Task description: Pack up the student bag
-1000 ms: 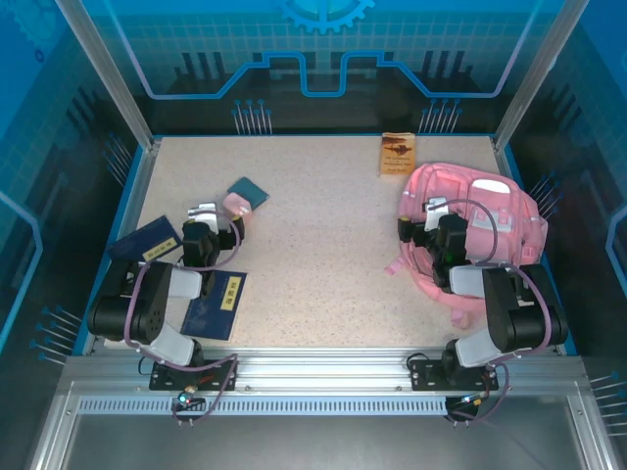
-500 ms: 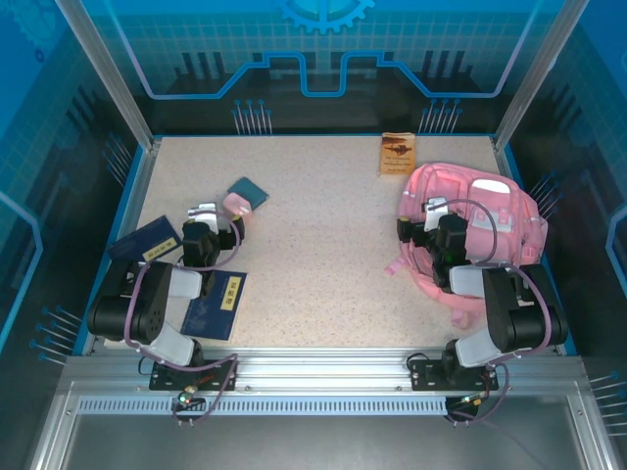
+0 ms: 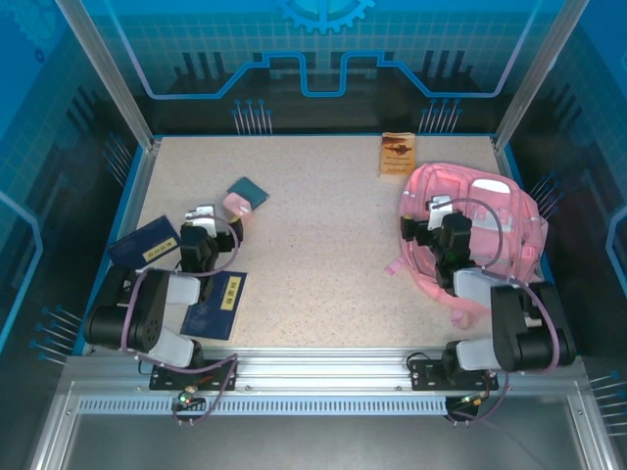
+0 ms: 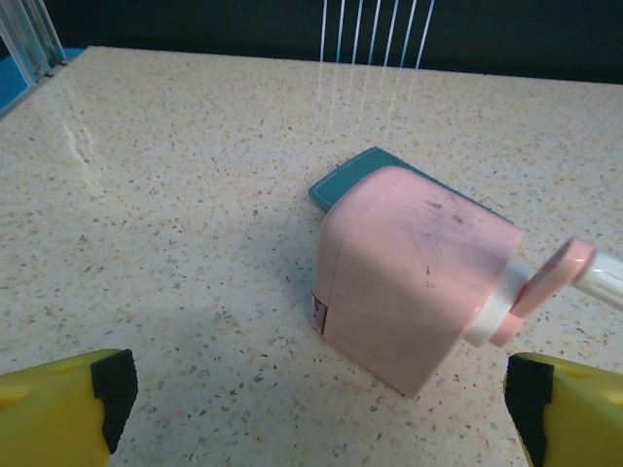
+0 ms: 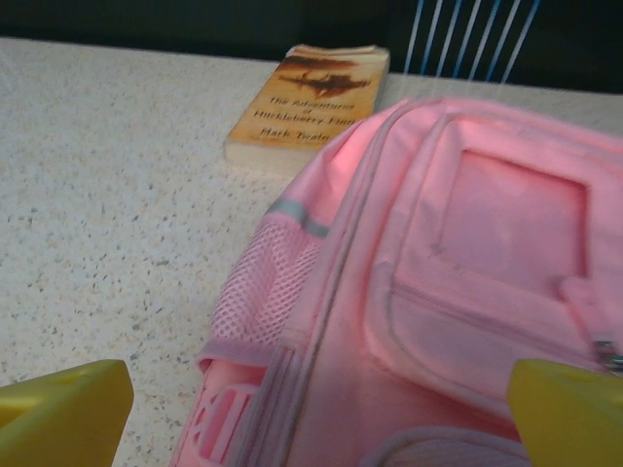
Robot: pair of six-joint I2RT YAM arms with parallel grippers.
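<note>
Yellow-tipped left claw (image 4: 313,401) gapes empty before the pink boxy plastic pencil sharpener (image 4: 409,282); best straddle its flat sides, avoiding the crank (image 4: 545,277). Equally wide and empty, the right claw (image 5: 316,409) hangs over the pink fabric student bag (image 5: 467,292), far right on the speckled bench (image 4: 146,195).

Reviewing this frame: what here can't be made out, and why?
- Top view: the right arm covers the near side of the student bag; open or zipped, unclear.
- Right wrist view: the bag runs off the right and bottom edges.
- Left wrist view: the pink sharpener hides most of the teal card; the sharpener's side label is too small to read.
</note>
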